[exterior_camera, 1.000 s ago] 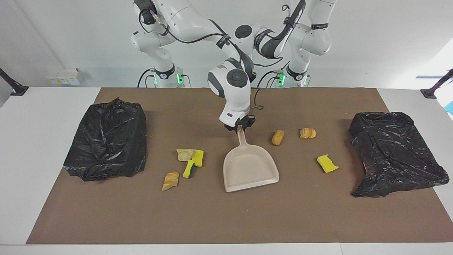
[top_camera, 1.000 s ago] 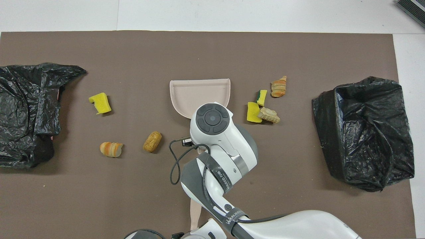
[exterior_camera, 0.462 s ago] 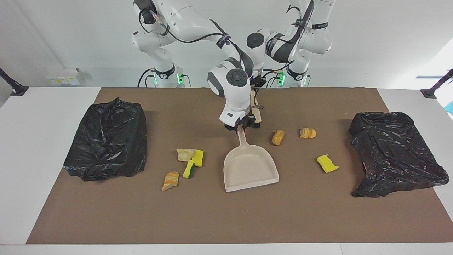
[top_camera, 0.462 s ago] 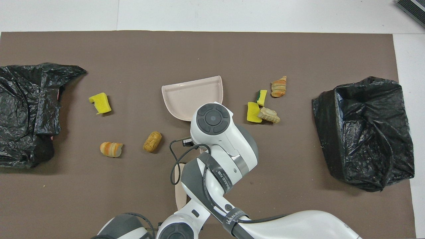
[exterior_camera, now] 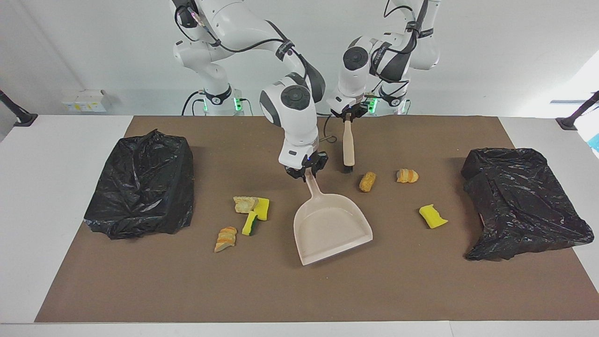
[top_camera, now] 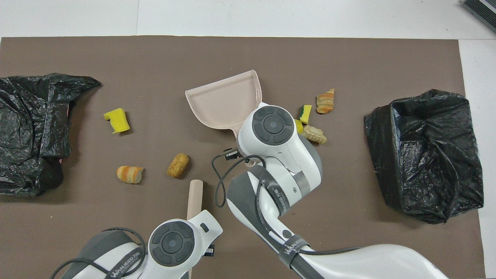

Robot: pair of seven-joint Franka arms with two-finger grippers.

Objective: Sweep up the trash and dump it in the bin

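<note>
The right gripper [exterior_camera: 306,172] has its jaws shut tight on the handle of the dustpan [exterior_camera: 331,228]. The dustpan is held up over the middle of the brown mat [exterior_camera: 299,290] on the counter, with its wide mouth pointing away from the robots.

The left gripper [exterior_camera: 346,117] has its jaws shut on the top of the brush [exterior_camera: 348,146]. The brush is held about level, pointing away from the robots, with its dark bristles low over the mat, just beside the dustpan handle.

The trash is in two bunches on the mat. Toward the left arm's end lie a brown bread roll [exterior_camera: 368,181], an orange bread piece [exterior_camera: 407,176] and a yellow sponge [exterior_camera: 433,216]. Toward the right arm's end lie a tan bread chunk [exterior_camera: 244,204], a second yellow sponge [exterior_camera: 262,208] touching it, a green-backed sponge [exterior_camera: 250,224] and a sliced bread piece [exterior_camera: 226,238].

A black bag [exterior_camera: 519,201] sits at the left arm's end of the mat. Another black bag [exterior_camera: 142,185] sits at the right arm's end.
</note>
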